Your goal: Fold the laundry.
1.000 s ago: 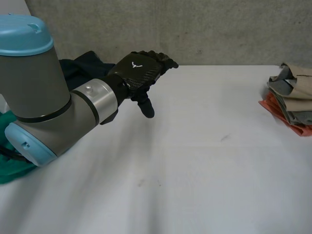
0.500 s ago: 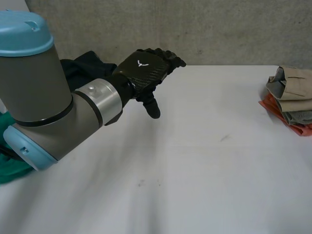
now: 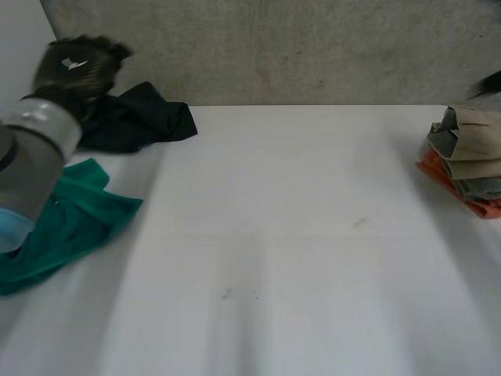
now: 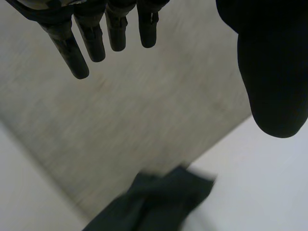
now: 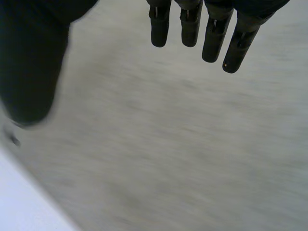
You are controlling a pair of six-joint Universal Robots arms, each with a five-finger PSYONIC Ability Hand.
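left hand (image 3: 77, 66): raised over the far left corner of the white table (image 3: 297, 235), above the dark navy garment (image 3: 139, 119); fingers (image 4: 79, 45) are held straight and set well apart from the thumb (image 4: 272, 72); nothing is gripped or touched.
right hand (image 5: 29, 62): fingers (image 5: 190, 26) are held straight and spread wide from the thumb; nothing is gripped; the grey wall (image 5: 168, 144) is faced.
dark navy garment: crumpled at the table's far left corner; seen beyond the left fingertips in the left wrist view.
green garment (image 3: 66, 223): bunched at the table's left edge, just beside the dark navy garment, on its near side.
folded stack (image 3: 468, 153): beige and grey pieces are piled on an orange piece at the table's right edge.
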